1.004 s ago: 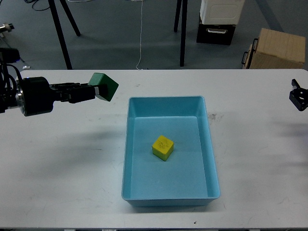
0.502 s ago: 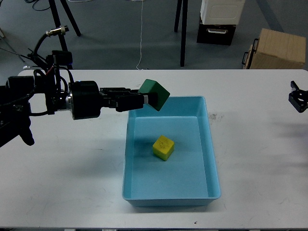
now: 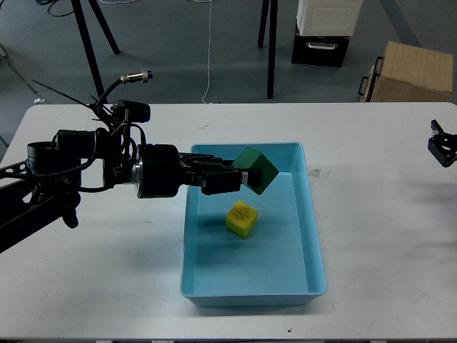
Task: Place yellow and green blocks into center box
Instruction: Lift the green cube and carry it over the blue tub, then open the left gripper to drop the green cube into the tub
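Head view: yellow block (image 3: 242,219) lies in the box (image 3: 314,236); left end effector (image 3: 246,178) grips the green block (image 3: 258,170) above it, unreleased

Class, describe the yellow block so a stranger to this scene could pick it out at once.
Find the light blue box in the middle of the white table. The yellow block lies on its floor, near the middle. Unlike the green block, which the left gripper holds above the box, it rests loose and is the only yellow thing.
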